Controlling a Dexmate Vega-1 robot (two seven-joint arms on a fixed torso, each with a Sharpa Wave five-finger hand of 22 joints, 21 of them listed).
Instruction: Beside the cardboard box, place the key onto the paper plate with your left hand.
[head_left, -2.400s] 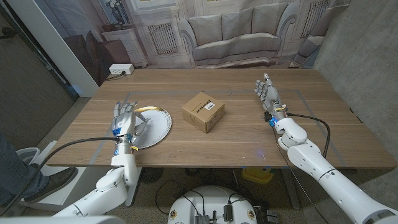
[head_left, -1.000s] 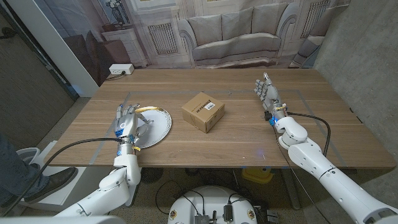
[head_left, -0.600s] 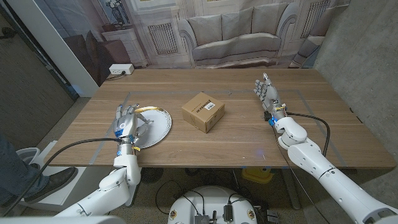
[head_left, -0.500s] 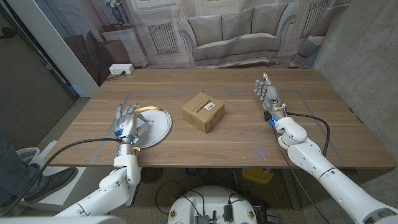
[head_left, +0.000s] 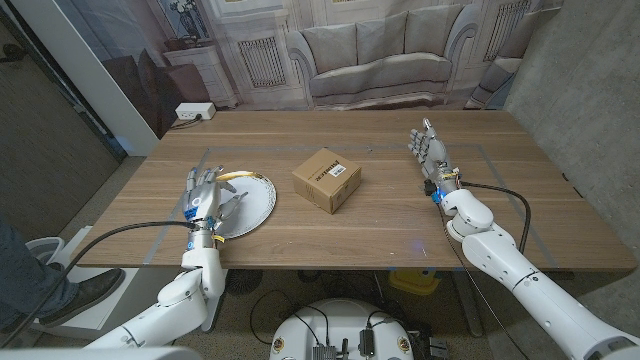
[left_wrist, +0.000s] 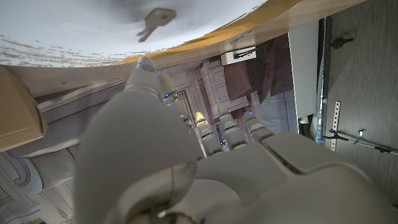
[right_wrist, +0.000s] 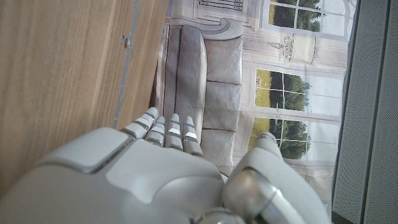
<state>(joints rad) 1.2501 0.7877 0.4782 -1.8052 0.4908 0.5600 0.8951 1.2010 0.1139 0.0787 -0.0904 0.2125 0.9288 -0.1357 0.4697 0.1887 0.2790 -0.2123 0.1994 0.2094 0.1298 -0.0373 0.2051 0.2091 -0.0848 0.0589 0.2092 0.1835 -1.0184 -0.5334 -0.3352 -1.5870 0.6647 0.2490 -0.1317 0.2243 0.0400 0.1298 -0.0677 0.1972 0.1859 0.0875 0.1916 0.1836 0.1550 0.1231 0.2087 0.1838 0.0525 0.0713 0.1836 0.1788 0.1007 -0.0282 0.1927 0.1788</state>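
The key (left_wrist: 155, 20) lay on the paper plate (head_left: 252, 205), left of the cardboard box (head_left: 326, 179), just beyond the left hand (head_left: 204, 196), whose fingers were spread and held nothing.

backdrop (head_left: 330, 50): printed sofa, windows | table (head_left: 400, 215): wood | floor: grey, possibly carpet

i see the plate (head_left: 247, 205), white and round with a gold rim, lying flat on the left side of the table. the key (left_wrist: 155, 20) lies flat on its white surface, a small metal one with a round hole in its squarish head; from the head camera it's too small for me to pick out. the box (head_left: 326, 179), plain brown cardboard with a label on top, sits closed and turned cornerwise just beside the plate, to its right.
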